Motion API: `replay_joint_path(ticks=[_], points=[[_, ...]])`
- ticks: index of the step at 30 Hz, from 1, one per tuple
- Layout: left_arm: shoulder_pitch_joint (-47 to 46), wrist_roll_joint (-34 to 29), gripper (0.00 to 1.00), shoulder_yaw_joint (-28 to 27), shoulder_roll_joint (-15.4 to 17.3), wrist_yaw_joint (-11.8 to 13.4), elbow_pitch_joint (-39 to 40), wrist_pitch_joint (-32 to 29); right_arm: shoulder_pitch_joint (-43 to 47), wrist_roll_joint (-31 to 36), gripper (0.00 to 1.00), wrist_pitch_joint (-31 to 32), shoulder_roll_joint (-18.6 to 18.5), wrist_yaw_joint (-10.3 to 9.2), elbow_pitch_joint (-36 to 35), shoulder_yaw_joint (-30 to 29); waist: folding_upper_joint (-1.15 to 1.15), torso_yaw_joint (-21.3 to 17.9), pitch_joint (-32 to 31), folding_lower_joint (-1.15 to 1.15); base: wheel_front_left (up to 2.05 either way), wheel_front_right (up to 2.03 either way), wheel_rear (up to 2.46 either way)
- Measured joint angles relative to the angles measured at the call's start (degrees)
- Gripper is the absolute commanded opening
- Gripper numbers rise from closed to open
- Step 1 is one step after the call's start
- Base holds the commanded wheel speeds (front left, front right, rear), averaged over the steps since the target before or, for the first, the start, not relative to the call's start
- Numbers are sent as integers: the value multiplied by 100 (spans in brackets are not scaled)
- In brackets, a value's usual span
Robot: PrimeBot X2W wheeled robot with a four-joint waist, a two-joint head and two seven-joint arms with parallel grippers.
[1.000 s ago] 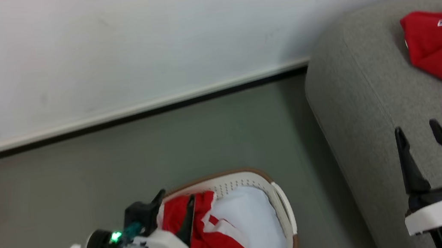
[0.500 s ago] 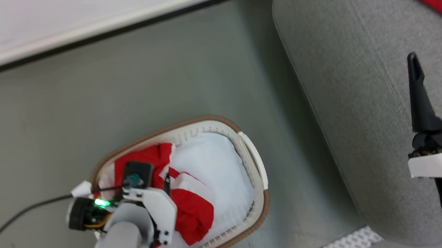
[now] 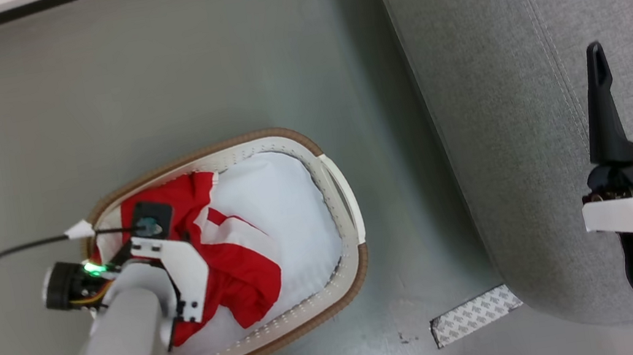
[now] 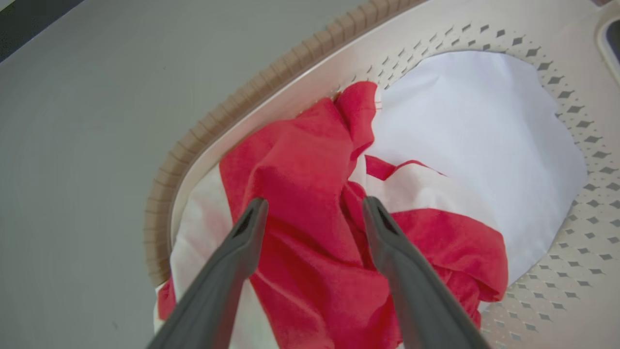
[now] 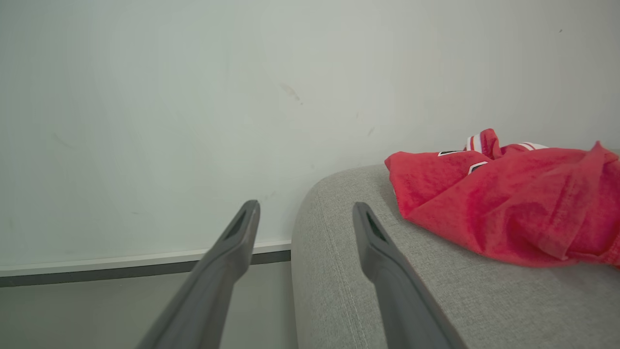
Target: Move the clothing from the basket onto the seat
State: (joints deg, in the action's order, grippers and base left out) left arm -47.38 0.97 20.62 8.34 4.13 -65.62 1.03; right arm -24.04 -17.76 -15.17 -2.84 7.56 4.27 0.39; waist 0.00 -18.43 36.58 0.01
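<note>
The left end effector (image 4: 315, 203), fingers apart, hung over the red-and-white clothing (image 4: 300, 160) bunched in the left of the basket (image 3: 361, 258) on the floor. Closing too deep risked pinching the white cushion (image 3: 289, 206) beneath; too shallow, a fold might slip free. The right end effector (image 3: 623, 44), apart and empty, hovered over the seat (image 3: 500, 114), where another red garment (image 5: 508, 213) lay.
</note>
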Motion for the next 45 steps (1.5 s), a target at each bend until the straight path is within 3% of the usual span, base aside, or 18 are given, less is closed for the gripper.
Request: replay_joint_path(ticks=[13, 14, 15, 16, 23, 29, 45], points=[[-526, -37, 100, 116, 156, 122, -374, 0, -166, -342, 100, 0, 0, 0, -69, 185, 0, -150, 505, 0, 0, 0, 0], [-541, -37, 53, 125, 160, 123, -399, 4, -168, -347, 100, 0, 0, 0, -75, 196, 0, -166, 532, 0, 0, 0, 0], [-555, -36, 16, 134, 162, 127, -415, 15, -169, -352, 100, 0, 0, 0, -78, 202, 0, -184, 552, 0, 0, 0, 0], [-567, -35, 0, 145, 162, 132, -426, 48, -170, -353, 100, 0, 0, 0, -81, 208, 0, -200, 568, 0, 0, 0, 0], [-549, 82, 0, 129, 131, 112, -530, 355, -151, -311, 100, 0, 0, 0, -34, 204, 0, -217, 459, -1, 0, 0, 0], [-323, 433, 0, -58, -141, -15, -558, 898, 18, -60, 100, 0, 1, 0, 125, 193, 0, -56, 54, -1, 0, 0, 0], [889, 1367, 0, -521, -493, -410, 140, 1397, 956, 671, 100, 0, 5, 0, 822, -134, 0, 698, -1929, -3, 0, 0, 0]])
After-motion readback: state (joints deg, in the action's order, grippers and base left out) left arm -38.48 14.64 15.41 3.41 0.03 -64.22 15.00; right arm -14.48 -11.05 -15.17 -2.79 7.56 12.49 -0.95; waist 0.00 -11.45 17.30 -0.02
